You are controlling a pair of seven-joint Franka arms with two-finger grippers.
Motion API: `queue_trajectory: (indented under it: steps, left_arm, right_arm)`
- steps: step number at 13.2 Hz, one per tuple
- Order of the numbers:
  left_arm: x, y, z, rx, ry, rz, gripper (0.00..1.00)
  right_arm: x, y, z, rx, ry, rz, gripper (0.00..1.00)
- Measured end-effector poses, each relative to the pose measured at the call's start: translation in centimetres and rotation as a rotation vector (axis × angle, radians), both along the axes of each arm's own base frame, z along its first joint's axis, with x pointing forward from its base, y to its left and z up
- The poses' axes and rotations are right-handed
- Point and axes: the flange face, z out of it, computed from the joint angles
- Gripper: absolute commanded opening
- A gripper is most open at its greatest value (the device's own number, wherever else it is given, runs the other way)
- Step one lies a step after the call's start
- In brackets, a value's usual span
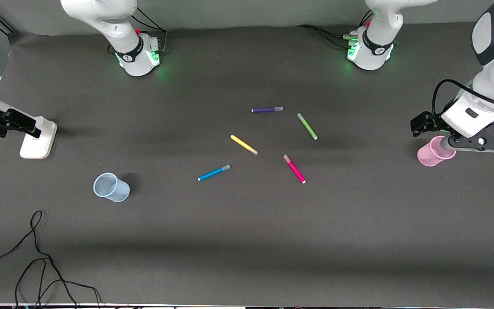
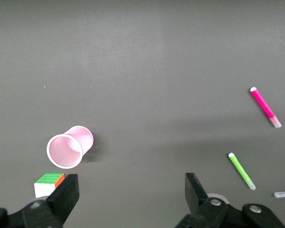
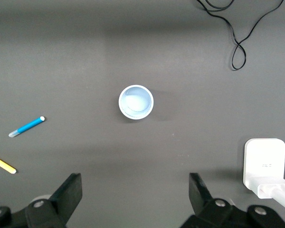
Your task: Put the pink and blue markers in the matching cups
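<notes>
The left end effector (image 2: pixel 130 194) hangs with fingers spread wide and empty over the tabletop (image 1: pixel 247 240) at the left arm's end, above the upright pink cup (image 1: pixel 430 154). The pink marker (image 1: pixel 294 168) lies well apart, near the middle. The right end effector (image 3: pixel 135 197), likewise spread and empty, hovers at the right arm's end; the blue cup (image 1: pixel 111 187) stands nearer the front camera, and the blue marker (image 1: pixel 214 173) lies between the two cups.

A robotics lab is showing here: two bolted arm bases (image 1: pixel 140 56) are glowing green on a dark-covered desk (image 1: pixel 247 240), with loose cables (image 1: pixel 37 257) trailing.
</notes>
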Motion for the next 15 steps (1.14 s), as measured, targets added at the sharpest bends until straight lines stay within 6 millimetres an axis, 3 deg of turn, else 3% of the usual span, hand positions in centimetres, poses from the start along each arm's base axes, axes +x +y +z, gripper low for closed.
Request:
queue_trajectory:
  steps: [3,7,9,11,12,15]
  left_arm:
    - [0.1,-1.0,-0.1,-0.046,0.0,0.006,0.99]
    - [1.3,-6.5,-1.6,-0.067,-0.002,0.066,0.99]
    - [1.3,-5.5,-1.5,-0.06,0.021,0.074,0.99]
    - [1.6,-3.0,-0.8,-0.059,0.026,0.076,0.99]
    - [1.7,-2.8,-0.7,-0.06,0.023,0.077,0.99]
    - [1.6,-4.7,-0.8,-0.063,0.015,0.099,0.99]
  right_arm:
    - [0.0,0.3,0.0,0.0,0.001,0.006,1.0]
    - [0.1,3.5,-0.1,0.001,0.005,-0.003,1.0]
    - [0.1,7.1,-0.2,0.003,0.011,-0.059,1.0]
    - [-0.3,11.9,-0.5,0.003,0.021,-0.14,1.0]
    - [-0.6,14.6,-0.8,0.002,0.029,-0.181,1.0]
    - [-1.7,21.6,-2.2,-0.005,0.051,-0.317,1.0]
